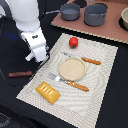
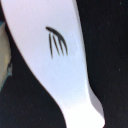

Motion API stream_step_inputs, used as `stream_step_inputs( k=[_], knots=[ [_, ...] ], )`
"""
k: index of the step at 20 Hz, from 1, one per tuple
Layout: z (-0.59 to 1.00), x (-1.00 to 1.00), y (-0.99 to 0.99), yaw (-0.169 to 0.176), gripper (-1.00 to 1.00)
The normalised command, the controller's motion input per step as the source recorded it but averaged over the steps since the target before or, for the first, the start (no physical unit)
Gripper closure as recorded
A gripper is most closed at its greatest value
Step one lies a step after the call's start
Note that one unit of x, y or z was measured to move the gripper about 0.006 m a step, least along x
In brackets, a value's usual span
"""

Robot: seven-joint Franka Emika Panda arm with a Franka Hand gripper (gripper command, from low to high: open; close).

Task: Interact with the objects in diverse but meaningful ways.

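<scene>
The wrist view is about half filled by the white fish-like piece (image 2: 55, 60), a smooth pale body with dark gill lines drawn on it, narrowing and then flaring toward a tail. It sits directly under the camera against a dark surface. No fingers show in that view, and in the exterior view the pincer (image 1: 40, 59) is hidden low behind the white arm, so whether it is spread, pressed together or pinching the fish cannot be told.

In the exterior view, nearest the camera, the yellow ridged bread loaf (image 1: 48, 92) lies on the pale placemat (image 1: 100, 95). Beyond it an orange-handled fork (image 1: 70, 83) lies beside a tan plate (image 1: 72, 69), with an orange-handled knife (image 1: 85, 60) on the plate's other side. Off the mat at the exterior view's left, the dark reddish-brown sausage stick (image 1: 20, 74) rests on the black tabletop (image 1: 10, 50), near the arm. Farther back the red tomato (image 1: 73, 42) stands on the mat. Two grey pots (image 1: 95, 14) sit on a brown board at the rear.
</scene>
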Motion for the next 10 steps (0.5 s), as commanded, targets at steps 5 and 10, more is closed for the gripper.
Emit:
stream_step_inputs(
  k=[5, 10],
  knots=[
    [-0.34, -0.01, 0.02, 0.065, 1.0],
    [-0.37, -0.05, 0.02, 0.064, 1.0]
  ],
)
